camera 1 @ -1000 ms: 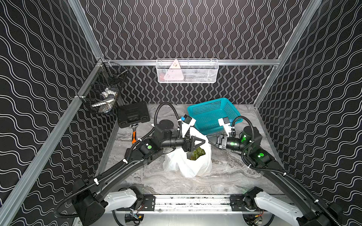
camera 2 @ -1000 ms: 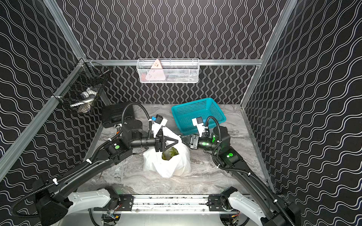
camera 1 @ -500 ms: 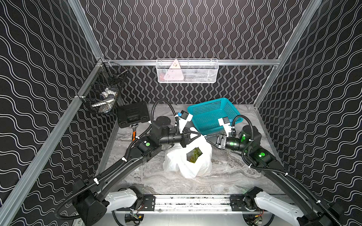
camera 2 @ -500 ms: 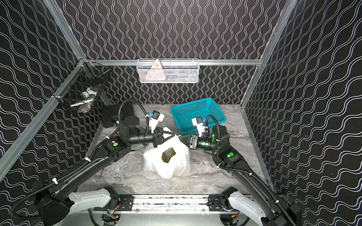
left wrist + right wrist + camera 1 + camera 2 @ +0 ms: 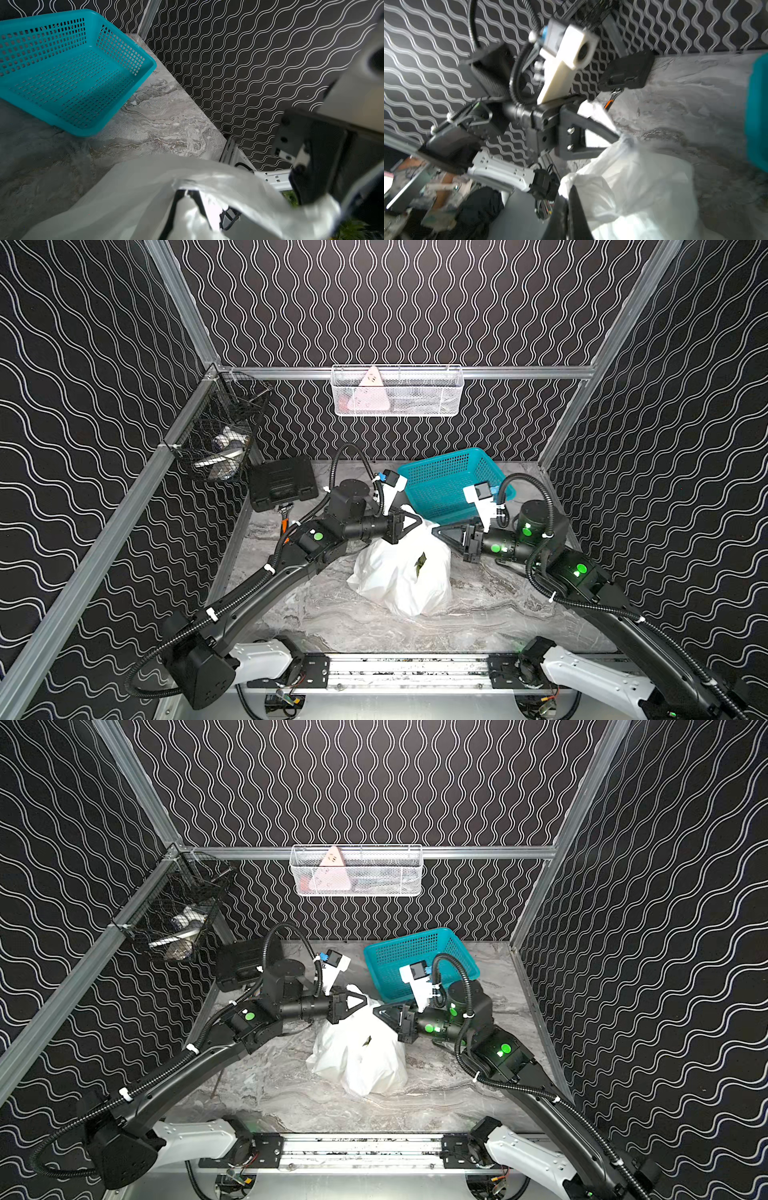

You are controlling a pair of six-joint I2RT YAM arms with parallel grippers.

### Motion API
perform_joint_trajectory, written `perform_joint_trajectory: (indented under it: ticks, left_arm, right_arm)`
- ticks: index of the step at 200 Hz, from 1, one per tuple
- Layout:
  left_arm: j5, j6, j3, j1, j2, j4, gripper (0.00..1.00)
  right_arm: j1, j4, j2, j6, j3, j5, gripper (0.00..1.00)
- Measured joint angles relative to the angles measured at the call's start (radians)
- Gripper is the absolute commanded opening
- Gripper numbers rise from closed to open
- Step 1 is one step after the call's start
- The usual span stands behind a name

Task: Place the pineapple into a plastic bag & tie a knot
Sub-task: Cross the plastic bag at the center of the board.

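1. The large thin white crinkly plastic carrier bag [image 5: 395, 580] stands on the grey marbled tabletop [image 5: 316, 614], just in front of the teal perforated plastic basket [image 5: 440, 485]
2. The green-leaved pineapple [image 5: 420, 561] sits inside the bag, with only a leaf tip showing at the mouth
3. The left gripper [image 5: 419, 522] is clamped on one side of the bag's top edge, and the right gripper [image 5: 435, 531] pinches the opposite side
4. Bagging looks done, but no knot shows: the two held ends are yet to be crossed and tied
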State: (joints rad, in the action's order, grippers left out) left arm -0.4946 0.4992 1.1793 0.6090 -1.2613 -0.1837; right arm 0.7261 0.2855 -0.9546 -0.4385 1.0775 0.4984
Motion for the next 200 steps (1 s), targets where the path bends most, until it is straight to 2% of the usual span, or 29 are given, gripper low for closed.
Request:
perform_joint_trajectory:
  ticks: [36, 60, 125, 165, 200]
  left_arm:
    - [0.001, 0.029, -0.001, -0.002, -0.015, -0.014, 0.0]
    - [0.003, 0.051, -0.001, -0.002, -0.014, -0.027, 0.0]
    - [0.003, 0.047, -0.008, -0.003, 0.067, -0.063, 0.0]
    - [-0.045, 0.048, -0.043, -0.003, 0.078, -0.063, 0.0]
    - [-0.093, 0.048, -0.08, -0.003, 0.072, -0.056, 0.0]
  right_arm:
    - [0.181, 0.1, -0.082, 0.127, 0.029, -0.112, 0.0]
    - [0.249, 0.142, -0.124, 0.182, 0.028, -0.238, 0.0]
    - [0.292, 0.243, -0.18, 0.253, 0.042, -0.653, 0.0]
    - [0.304, 0.254, -0.212, 0.264, 0.045, -0.769, 0.0]
    - [0.308, 0.179, -0.214, 0.267, 0.01, -0.798, 0.0]
